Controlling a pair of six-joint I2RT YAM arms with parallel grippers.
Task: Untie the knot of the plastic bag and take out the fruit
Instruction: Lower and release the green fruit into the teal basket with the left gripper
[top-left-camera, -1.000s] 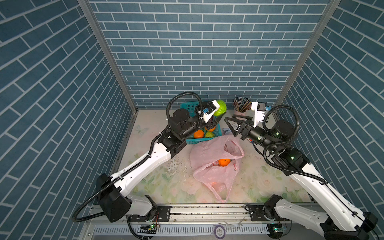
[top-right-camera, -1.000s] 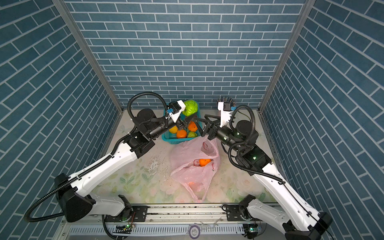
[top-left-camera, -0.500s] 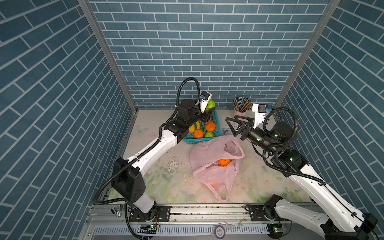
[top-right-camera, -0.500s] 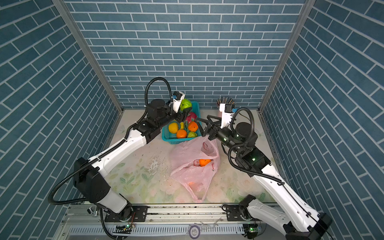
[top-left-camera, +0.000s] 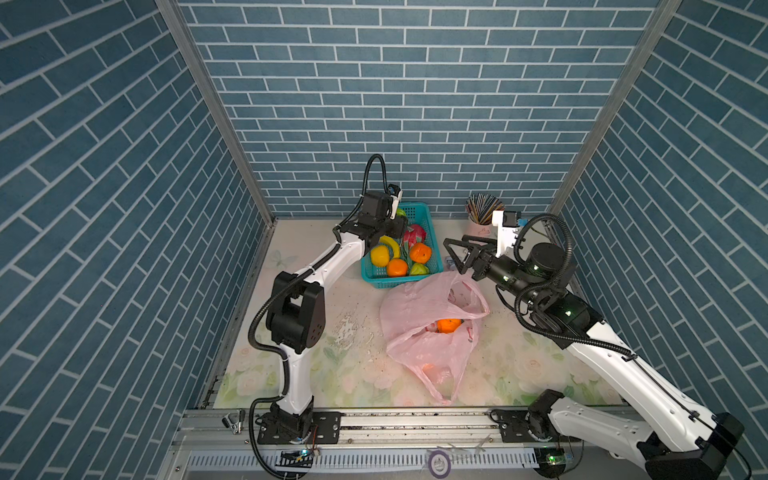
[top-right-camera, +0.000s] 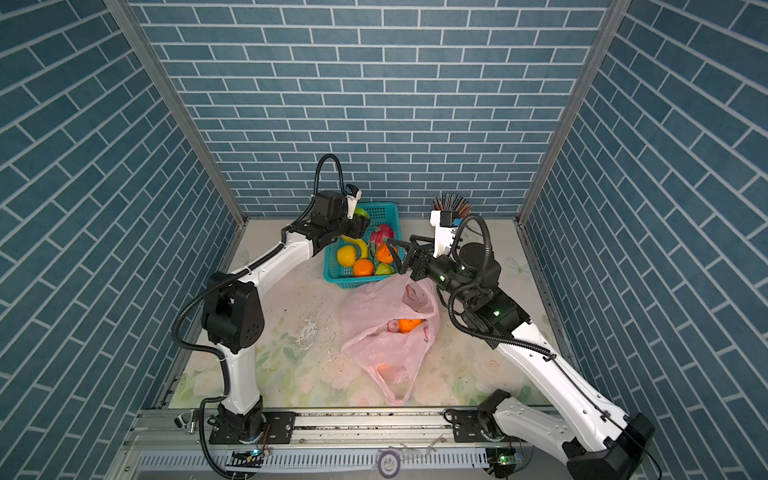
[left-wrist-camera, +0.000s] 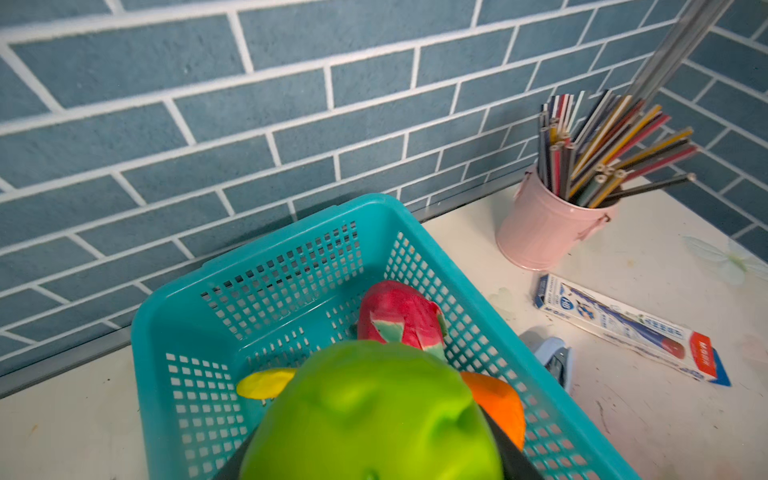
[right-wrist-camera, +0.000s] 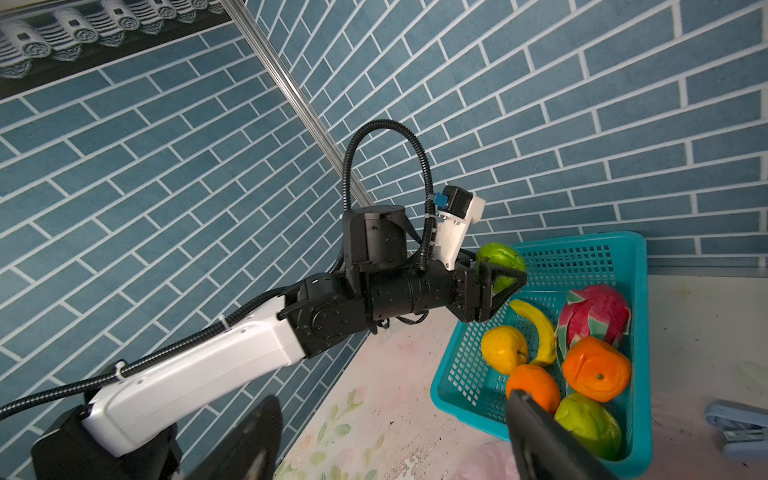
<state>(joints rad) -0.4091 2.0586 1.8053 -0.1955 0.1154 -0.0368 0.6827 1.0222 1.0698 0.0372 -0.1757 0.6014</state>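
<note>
Placing: left tool (right-wrist-camera: 505, 272) holds the green fruit (left-wrist-camera: 365, 415) over the far end of the basket (top-left-camera: 401, 282); I read this as the drop-off step.
Left tool: jaws clamped wide around the green fruit, with one finger visible across its side in the right wrist view. The fruit hangs above the basket floor and touches nothing else, as far as I can tell.
Right tool: (top-left-camera: 455, 253) jaws spread and empty, hovering just right of the basket and just far of the bag mouth. It touches nothing.
Plastic bag: (top-left-camera: 428, 345) lies mid-tabletop (top-left-camera: 299, 237) on the near side of the basket, mouth gaping toward the far right.
Knot: none tied in view; I judge it undone.
In bag: one orange (top-left-camera: 449, 325) sits at the mouth. An orange-red shape shows lower down through the film; can't tell what it is.
Basket load: dragon fruit (right-wrist-camera: 594, 316), banana (right-wrist-camera: 540, 336) and other fruit crowd the near and right parts; the far end is bare.
How to: lower the fruit into the bare far end before letting go, then spread the jaws fully and lift straight up.
Risk: it is a smooth round toy, so a high release could bounce it off the pile or over the low rim.
Next (guess): the right tool is best placed for the orange. Enter through the mouth, since the thin film may snag on the fingers.
</note>
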